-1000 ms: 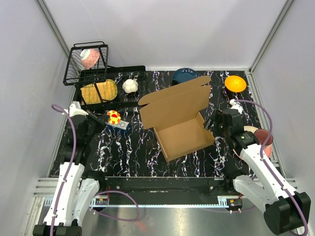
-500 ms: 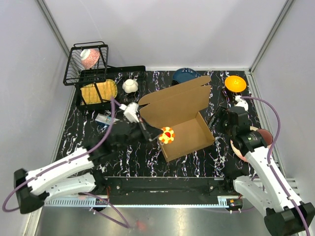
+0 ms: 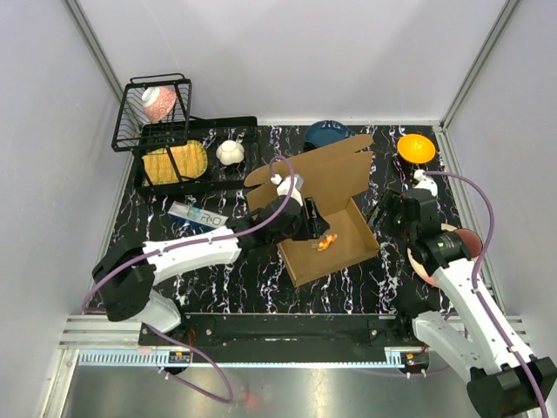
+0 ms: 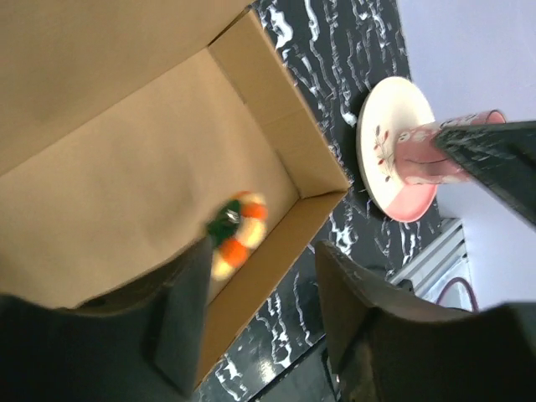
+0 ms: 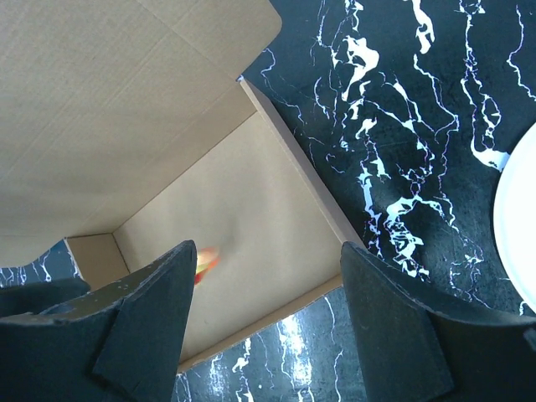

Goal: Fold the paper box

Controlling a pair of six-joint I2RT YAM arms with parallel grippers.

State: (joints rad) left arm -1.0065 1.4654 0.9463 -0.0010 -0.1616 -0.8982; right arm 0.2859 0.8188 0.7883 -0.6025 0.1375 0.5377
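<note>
Left gripper [image 4: 264,268] had crossed from the table's [image 3: 226,270] left edge to the paper box [image 3: 348,233] right of centre, jaws parted over a small orange toy [image 4: 237,234] inside. The right gripper [image 5: 270,251] stood wide and empty. The light, stiff board would likely bend only at its creases, so the raised lid's free edge looked the best hold.

The paper box [image 3: 346,233] sits open at mid-frame, its lid flap raised toward the top edge. The left gripper [image 3: 312,218] hangs over the box's left wall — a small orange toy [image 3: 326,241] lies inside, just right of it. The right gripper [image 3: 380,218] hovers beside the box's right wall — an orange bowl [image 3: 416,147] sits upper right.
</note>
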